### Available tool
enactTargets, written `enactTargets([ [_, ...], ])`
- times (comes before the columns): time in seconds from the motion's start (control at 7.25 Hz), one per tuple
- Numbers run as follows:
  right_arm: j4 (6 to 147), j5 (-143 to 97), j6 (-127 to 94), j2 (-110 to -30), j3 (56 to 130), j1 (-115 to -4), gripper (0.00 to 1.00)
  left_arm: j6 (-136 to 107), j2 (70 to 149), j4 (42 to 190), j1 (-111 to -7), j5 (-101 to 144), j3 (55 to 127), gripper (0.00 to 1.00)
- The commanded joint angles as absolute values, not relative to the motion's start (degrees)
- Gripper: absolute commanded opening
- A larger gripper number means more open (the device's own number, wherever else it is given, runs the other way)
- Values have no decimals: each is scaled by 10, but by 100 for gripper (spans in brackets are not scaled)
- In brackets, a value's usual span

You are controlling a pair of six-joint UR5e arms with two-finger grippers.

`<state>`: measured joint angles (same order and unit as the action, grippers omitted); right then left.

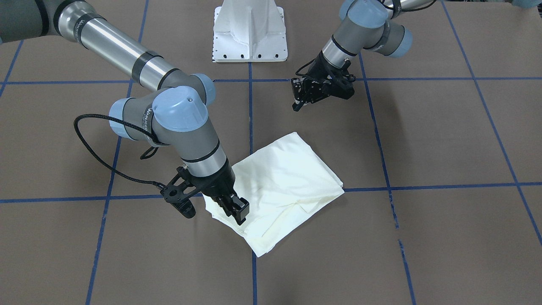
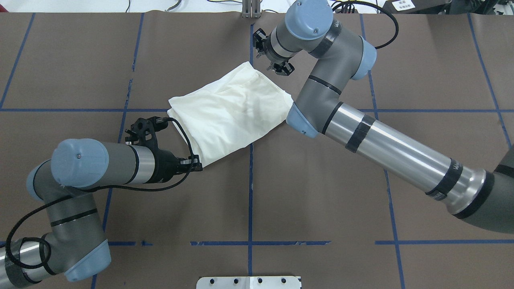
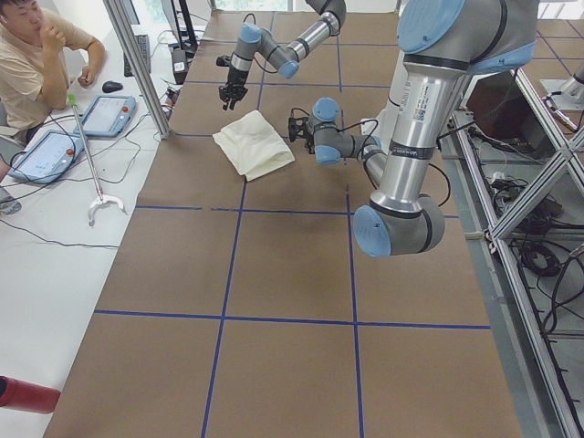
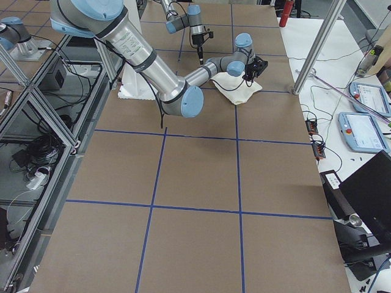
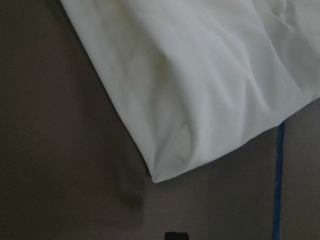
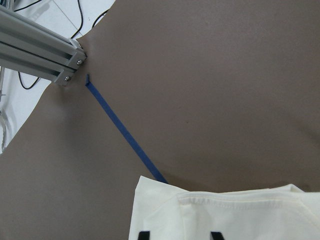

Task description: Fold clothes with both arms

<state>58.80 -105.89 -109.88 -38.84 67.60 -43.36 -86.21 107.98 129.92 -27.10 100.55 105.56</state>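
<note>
Stitched hem of the folded shirt (image 6: 235, 200) lies right under the right gripper (image 6: 180, 235). Its two fingertips (image 6: 144, 235) stand apart over the cloth and clamp nothing; whether they touch it I cannot tell. The shirt is a rough square packet, plain cream side up, flat near the middle of the table (image 1: 423, 140) over a crossing of blue tape lines (image 1: 423, 185). The left gripper (image 2: 195, 162) hangs by the corner nearest the robot, on the other side of the packet, clear of the cloth and holding nothing. Its jaws are closed.

From the compact shape, most of the folding looks done, and one more fold or a tidy is probably in hand. To do it well, the right fingers should close on every layer at that hem, not just the top sheet, since the stacked edges look slightly stepped. The left should pinch its corner low, without shoving the packet along. Both should then lift level, carry across together, and lay edge on edge before letting go.
</note>
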Motion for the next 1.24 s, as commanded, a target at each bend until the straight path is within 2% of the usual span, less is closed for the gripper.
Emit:
enactTargets([
  [0.0,591,-1113,-1066,-474,767,-456,100,-860,1119,1299,-285,976,1006,0],
  [0.41,592,-1163,-1014,-560,841,-499,100,-858,1146,1299,-286,958,936,0],
  [1.1,592,-1163,-1014,-557,841,-499,100,-856,1126,1298,-286,956,926,0],
])
